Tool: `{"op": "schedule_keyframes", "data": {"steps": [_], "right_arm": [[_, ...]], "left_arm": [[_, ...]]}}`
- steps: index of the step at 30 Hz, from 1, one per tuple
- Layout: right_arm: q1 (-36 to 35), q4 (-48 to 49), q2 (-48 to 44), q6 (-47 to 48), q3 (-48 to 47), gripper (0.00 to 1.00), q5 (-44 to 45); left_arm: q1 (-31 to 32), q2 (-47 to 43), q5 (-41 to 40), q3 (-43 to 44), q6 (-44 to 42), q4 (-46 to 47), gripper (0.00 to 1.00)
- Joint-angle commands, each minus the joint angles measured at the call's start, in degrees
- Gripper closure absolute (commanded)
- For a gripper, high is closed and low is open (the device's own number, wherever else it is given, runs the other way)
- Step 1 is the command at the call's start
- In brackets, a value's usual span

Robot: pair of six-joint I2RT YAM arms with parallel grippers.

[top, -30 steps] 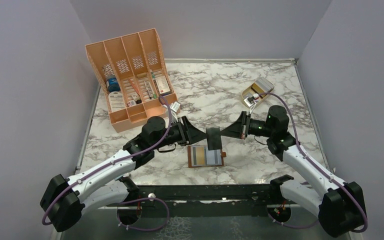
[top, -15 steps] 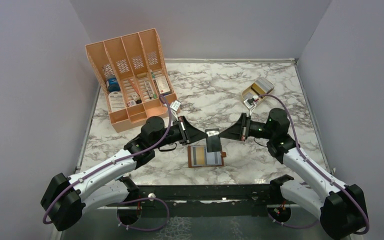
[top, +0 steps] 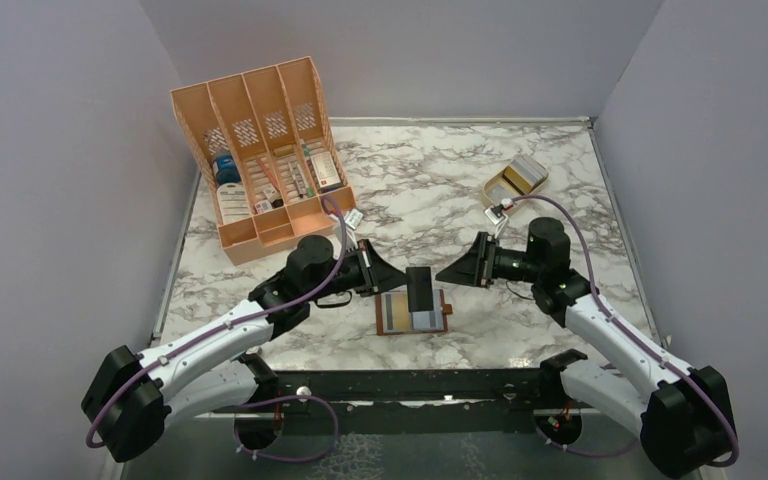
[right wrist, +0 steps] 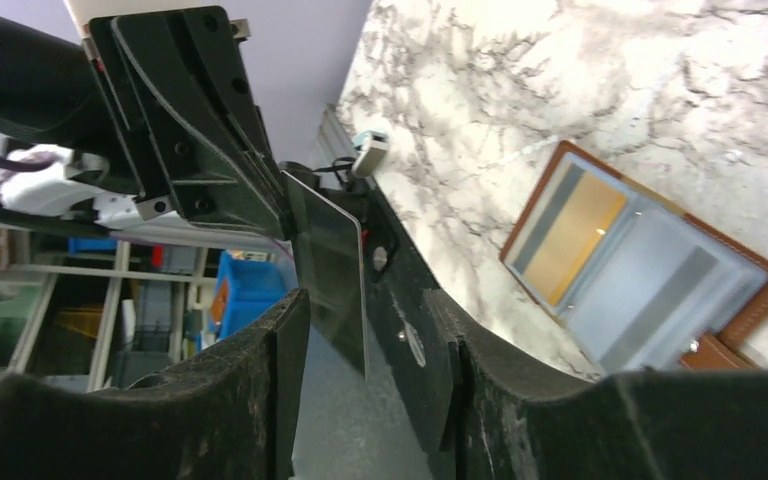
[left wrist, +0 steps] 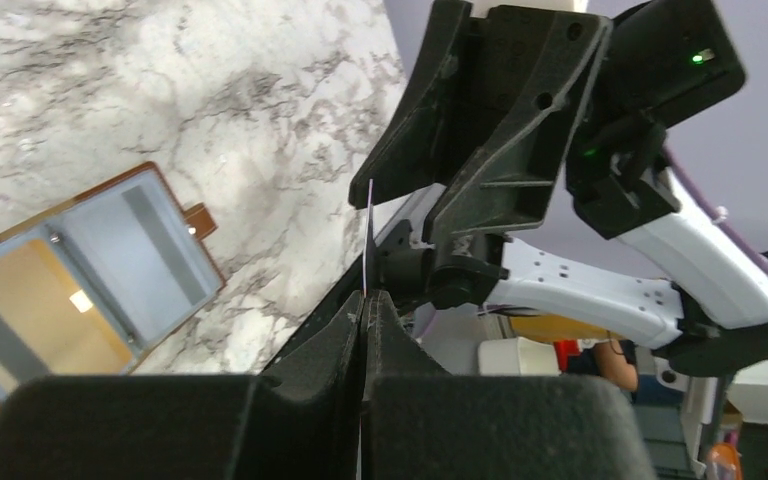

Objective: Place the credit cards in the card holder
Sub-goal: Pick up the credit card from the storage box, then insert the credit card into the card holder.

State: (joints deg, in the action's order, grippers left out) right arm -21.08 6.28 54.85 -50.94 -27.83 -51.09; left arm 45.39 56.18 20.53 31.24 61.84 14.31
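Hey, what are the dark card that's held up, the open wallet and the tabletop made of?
The credit card: likely plastic, glossy; thin, stiff, reflective dark face. The card holder: apparently brown leather or imitation, matte, with clear bluish plastic sleeves. The table: marble-look surface, white with grey veins; real stone or laminate, can't tell.

Both arms reach in from their near corners, white forearms low and angled toward the middle, wrists bent so the two grippers point nose to nose. The left gripper has its fingers pinched flat together on the edge of a dark credit card, which sticks out past the tips. The right gripper sits just across from it, jaws spread apart and gripping nothing.
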Motion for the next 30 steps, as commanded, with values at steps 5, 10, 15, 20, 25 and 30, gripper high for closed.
{"op": "schedule_keyframes", "data": {"steps": [5,10,15,20,25,30], "right_arm": [[-0.45,-11.36,1.85,10.10,-2.55,0.51,9.33],[-0.45,-17.41,5.90,16.93,-4.96,0.51,14.47],[-0.96,-19.38,12.07,19.86,-6.30,0.52,16.87],[-3.07,-19.41,16.70,21.30,-7.20,0.56,19.41],[-4.41,-18.45,20.52,22.27,-7.92,0.60,22.24],[-6.28,-18.23,24.14,23.15,-9.60,0.61,24.35]], "left_arm": [[-0.69,0.36,-9.00,1.61,-7.16,-14.29,1.00],[-2.78,2.75,-6.71,-0.83,-7.26,-13.43,1.00],[-5.04,7.20,-1.40,-1.37,-8.16,-11.13,1.00],[-5.87,9.69,0.36,-1.20,-8.89,-9.84,1.00],[-6.01,12.75,2.59,-1.18,-9.23,-7.56,1.00],[-6.01,16.06,5.00,-1.89,-8.75,-4.34,1.00]]}}
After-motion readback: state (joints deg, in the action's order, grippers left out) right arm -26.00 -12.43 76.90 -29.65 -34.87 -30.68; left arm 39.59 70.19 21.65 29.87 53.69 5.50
